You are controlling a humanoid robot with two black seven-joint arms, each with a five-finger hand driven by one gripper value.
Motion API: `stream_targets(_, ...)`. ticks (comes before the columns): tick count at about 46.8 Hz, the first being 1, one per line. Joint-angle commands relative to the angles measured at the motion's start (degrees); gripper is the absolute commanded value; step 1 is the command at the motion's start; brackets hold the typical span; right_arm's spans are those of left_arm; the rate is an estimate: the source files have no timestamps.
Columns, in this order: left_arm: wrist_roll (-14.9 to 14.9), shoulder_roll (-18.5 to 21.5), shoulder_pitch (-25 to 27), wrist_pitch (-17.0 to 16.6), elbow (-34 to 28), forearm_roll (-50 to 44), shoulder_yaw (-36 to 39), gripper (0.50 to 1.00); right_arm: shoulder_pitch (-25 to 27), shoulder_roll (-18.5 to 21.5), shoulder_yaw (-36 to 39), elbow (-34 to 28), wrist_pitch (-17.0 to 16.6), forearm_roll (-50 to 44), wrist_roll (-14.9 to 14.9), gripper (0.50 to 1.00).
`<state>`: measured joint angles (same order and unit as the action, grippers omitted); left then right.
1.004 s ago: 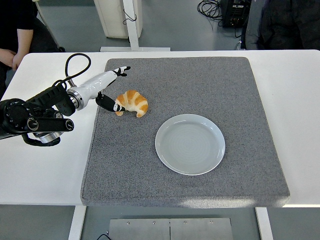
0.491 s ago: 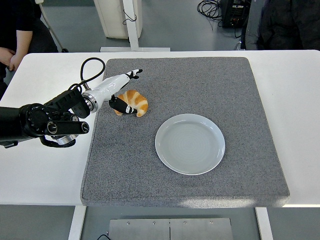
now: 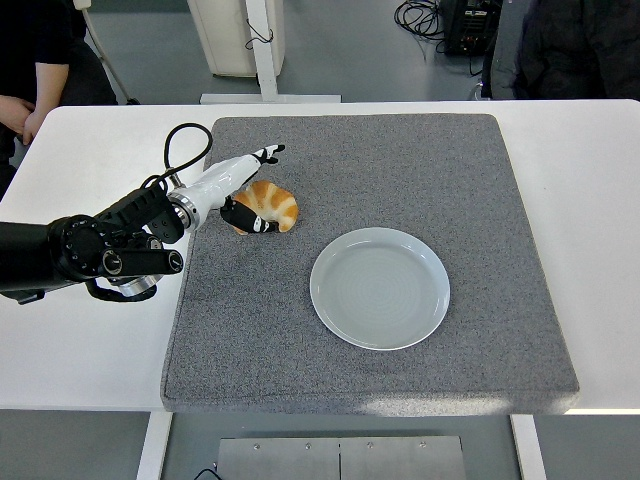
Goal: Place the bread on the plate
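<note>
- Our left hand (image 3: 240, 190), white-shelled on a black arm reaching in from the left edge of the frame, has pushed further onto the grey felt mat (image 3: 480, 200) over the last second and now sits right at the golden-brown croissant (image 3: 268, 205).
- The croissant lies in the upper left part of the mat, flat on the felt and not yet lifted; it seems to have stayed in the same spot while the hand closed in.
- The fingers (image 3: 262, 154) on the far side are still stretched out past the bread, while the dark thumb side has come in against its near left edge. We judge them still almost fully open around it, touching but not yet gripping firmly.
- The round pale blue-grey plate (image 3: 380, 288) sits lower and to the right of the croissant, well apart from it, with nothing on it.
- The approach looks finished, so what remains is closing the grasp, lifting, and carrying the bread down and right to the plate.
- Our right hand is out of view.
- A person's arm (image 3: 20, 110) rests at the upper left corner of the white counter (image 3: 80, 340).
</note>
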<state>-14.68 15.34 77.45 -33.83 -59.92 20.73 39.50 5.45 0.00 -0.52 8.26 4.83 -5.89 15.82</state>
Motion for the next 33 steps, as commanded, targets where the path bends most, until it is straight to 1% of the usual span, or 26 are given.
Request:
stream_targets(1, 0.0, -0.1, -0.8, 0.1, 0.9, 0.0, -0.3, 0.943, 0.0, 0.0, 0.0, 0.0, 0.0, 0.0, 0.0, 1.0)
stream_targets(4, 0.0, -0.7, -1.5, 0.1, 1.9, -0.1, -0.5, 0.93, 0.0, 0.0, -0.1, 0.0, 0.0, 0.0, 0.0, 1.0)
stream_targets(8, -0.1, -1.1, -2.0, 0.3, 3.2, -0.1, -0.6, 0.896, 0.0, 0.0, -0.1, 0.0, 0.0, 0.0, 0.0, 1.0)
stream_targets(12, -0.1, -1.6, -2.0, 0.7, 3.7, -0.1, -1.1, 0.846, 0.0, 0.0, 0.0, 0.0, 0.0, 0.0, 0.0, 1.0)
stream_targets(17, -0.1, -2.0, -2.2, 0.7, 3.9, -0.1, -1.6, 0.759, 0.0, 0.0, 0.0, 0.0, 0.0, 0.0, 0.0, 1.0)
stream_targets(24, -0.1, -2.1, -2.1, 0.7, 3.9, -0.1, -1.6, 0.672, 0.0, 0.0, 0.1, 0.0, 0.0, 0.0, 0.0, 1.0)
stream_targets(29, -0.1, -2.1, -2.0, 1.3, 3.9, 0.0, -1.5, 0.568, 0.0, 0.0, 0.1, 0.0, 0.0, 0.0, 0.0, 1.0)
stream_targets(33, -0.1, -2.0, -1.8, 2.1, 3.9, 0.0, -1.6, 0.504, 0.0, 0.0, 0.1, 0.0, 0.0, 0.0, 0.0, 1.0)
